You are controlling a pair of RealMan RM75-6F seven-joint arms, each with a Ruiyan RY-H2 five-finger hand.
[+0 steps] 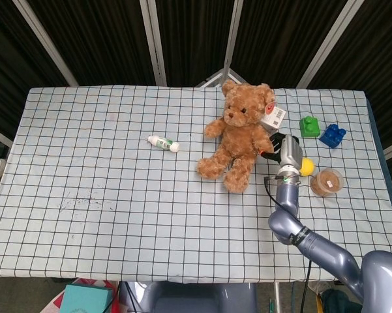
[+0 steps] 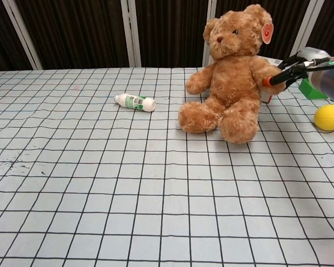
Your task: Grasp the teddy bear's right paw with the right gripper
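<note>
the teddy bear (image 1: 240, 135) sits upright right of centre in the head view, on the checked tablecloth (image 1: 104, 195). the right hand (image 1: 278, 145) is at the paw (image 2: 265, 72) on the bear's right-of-frame side, dark fingertips (image 2: 278, 78) touching the fur; whether they pinch it i cannot tell. a small white bottle (image 1: 164, 143) lies left of the bear. a yellow ball (image 2: 329, 117) lies at the right edge of the chest view.

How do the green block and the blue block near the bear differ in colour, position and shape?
The green block lies nearer the teddy bear; the blue block lies further toward the table's right edge. The green block looks squarish with one raised stud showing; the blue block looks longer and sits turned at an angle to the cloth's grid. Both are studded toy bricks resting on the checked tablecloth, untouched by the right hand.
</note>
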